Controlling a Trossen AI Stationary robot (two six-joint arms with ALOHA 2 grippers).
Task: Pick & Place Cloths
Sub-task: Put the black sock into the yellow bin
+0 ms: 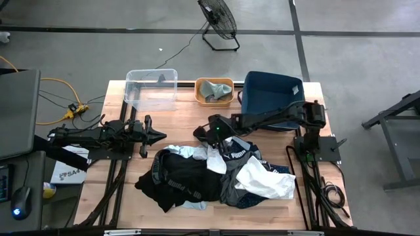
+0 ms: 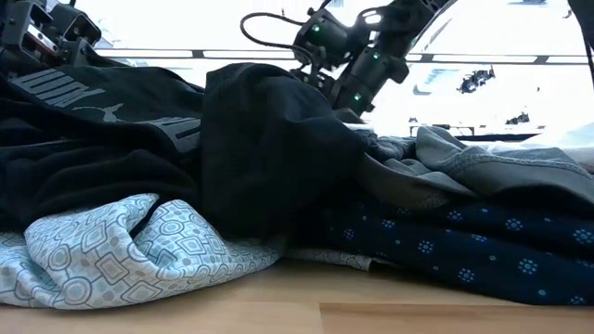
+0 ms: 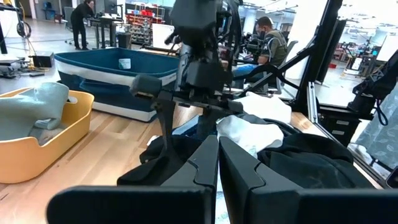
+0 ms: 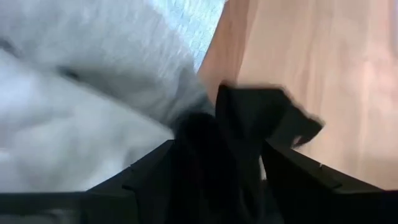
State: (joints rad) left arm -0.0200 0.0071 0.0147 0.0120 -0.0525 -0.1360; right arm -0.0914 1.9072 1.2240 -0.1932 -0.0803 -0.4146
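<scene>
Hovering my right tool (image 1: 211, 131) over the cloths (image 1: 216, 174)
Fingers spread around black fabric, not pinching; left tool (image 1: 157, 136) closed, empty.

Bright backlit windows; right wrist view blurred.

The table (image 1: 118, 164) is viewed from directly overhead. The pile of cloths (image 2: 278, 176) is seen level and very close from the table edge. The same pile, at six o'clock overhead, is shared by both wrist views.
</scene>
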